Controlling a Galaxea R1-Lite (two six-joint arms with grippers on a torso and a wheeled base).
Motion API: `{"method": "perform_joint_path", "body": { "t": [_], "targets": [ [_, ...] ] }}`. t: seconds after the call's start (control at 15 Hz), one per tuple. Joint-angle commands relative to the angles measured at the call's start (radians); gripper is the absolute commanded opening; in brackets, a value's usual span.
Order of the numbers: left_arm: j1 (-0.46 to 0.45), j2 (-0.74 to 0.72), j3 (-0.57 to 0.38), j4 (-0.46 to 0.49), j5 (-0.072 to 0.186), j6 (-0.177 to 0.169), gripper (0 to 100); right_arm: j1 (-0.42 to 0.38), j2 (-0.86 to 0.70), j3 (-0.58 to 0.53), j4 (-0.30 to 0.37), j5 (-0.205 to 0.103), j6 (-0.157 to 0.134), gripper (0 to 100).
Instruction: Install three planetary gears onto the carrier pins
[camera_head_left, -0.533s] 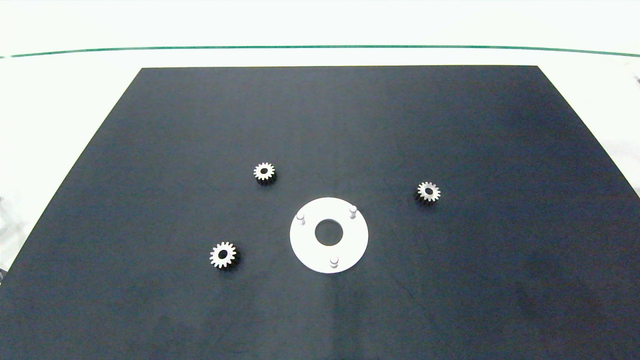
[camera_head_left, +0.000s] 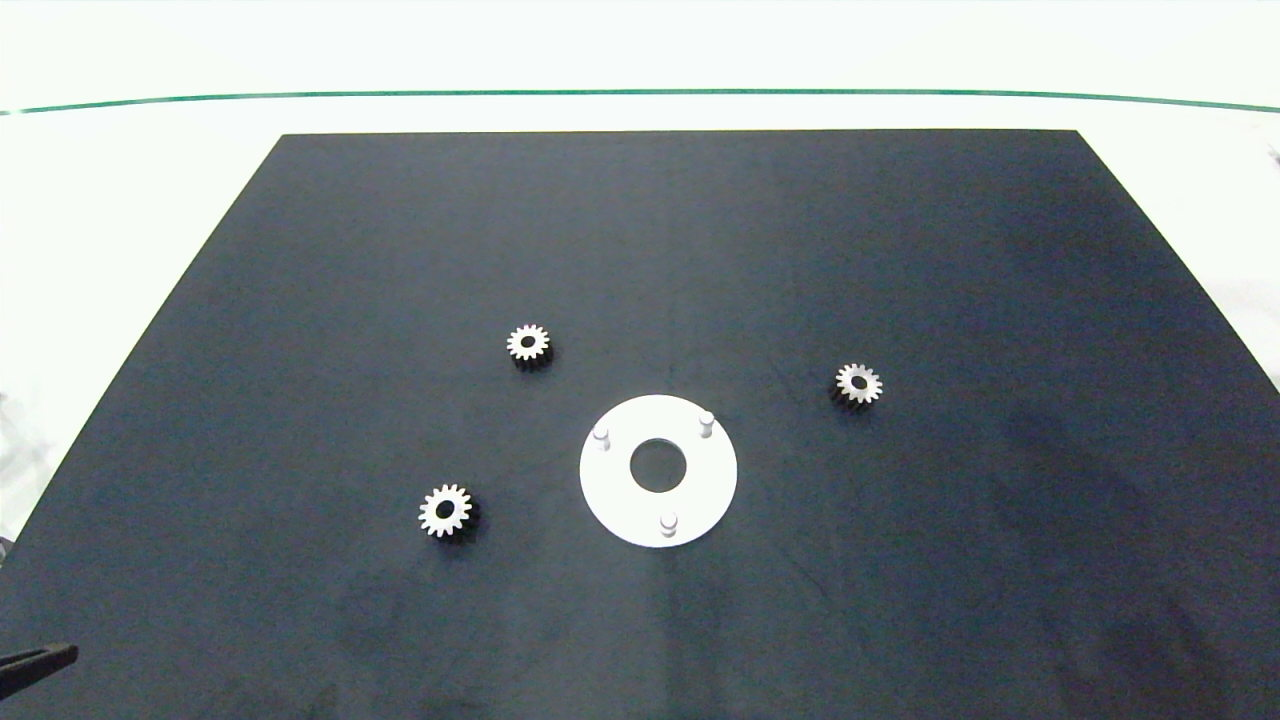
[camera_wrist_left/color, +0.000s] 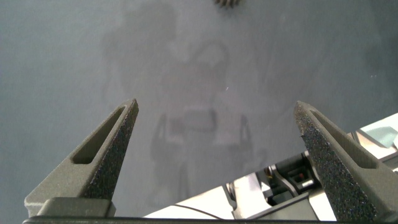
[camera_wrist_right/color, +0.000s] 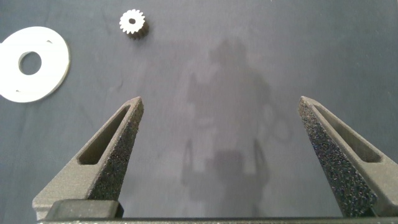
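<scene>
A: Where does everything sit right now?

B: All three planetary gears lie loose on the black mat, none on the carrier pins. Taking the white disc as the clock centre in the head view, one gear is at about eleven o'clock, another gear near eight o'clock, and the third gear at about two o'clock. All sit apart from the disc.

A: And the arms?

B: The left gripper hangs over bare mat with its fingers spread wide and nothing between them; only a dark tip shows at the head view's lower left corner. The right gripper is likewise splayed and empty, with the two o'clock gear and the disc ahead of it.

A: What could go wrong?

B: I'd judge the gears tricky: small, low, hard metal with pointed teeth, so a pinch landing off-centre could squirt one sideways across the smooth mat. The bore is narrow and the pegs are short with rounded tops, so a tilted gear may jam or perch on a peg. The flat, thin disc looks unfixed and could slide if pushed.
</scene>
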Motion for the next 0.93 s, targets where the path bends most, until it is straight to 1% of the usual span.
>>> {"method": "perform_joint_path", "body": {
  "t": [0.07,0.13,0.2,0.27,0.33,0.47,0.6,0.67,0.73,0.8,0.93],
  "targets": [
    [-0.022,0.149,-0.001,-0.063,0.001,0.0,100,-0.003,0.137,-0.031,-0.052,-0.005,0.001,100],
    [-0.031,0.159,-0.001,-0.07,0.003,0.0,100,-0.003,0.14,-0.033,-0.052,-0.005,0.001,100],
    [-0.076,0.193,-0.005,-0.073,0.004,-0.014,100,-0.003,0.145,-0.034,-0.052,-0.006,0.001,100],
    [-0.102,0.225,-0.021,-0.073,0.006,-0.032,100,-0.003,0.146,-0.034,-0.052,-0.006,0.001,100],
    [-0.107,0.257,-0.041,-0.074,0.006,-0.04,100,-0.003,0.146,-0.034,-0.052,-0.006,-0.001,100],
    [-0.114,0.328,-0.082,-0.093,0.007,-0.038,100,-0.003,0.154,-0.034,-0.052,-0.006,-0.001,100],
    [-0.151,0.402,-0.093,-0.148,0.022,-0.037,100,-0.003,0.157,-0.037,-0.053,-0.008,-0.003,100],
    [-0.157,0.431,-0.09,-0.177,0.041,-0.031,100,-0.003,0.158,-0.037,-0.053,-0.006,-0.004,100],
    [-0.183,0.452,-0.087,-0.195,0.052,-0.026,100,-0.003,0.158,-0.042,-0.053,-0.006,-0.004,100],
    [-0.206,0.472,-0.083,-0.217,0.07,-0.025,100,-0.003,0.158,-0.042,-0.053,-0.006,-0.004,100],
    [-0.252,0.508,-0.079,-0.274,0.124,-0.025,100,-0.003,0.161,-0.042,-0.053,-0.005,-0.004,100]
  ]
}}
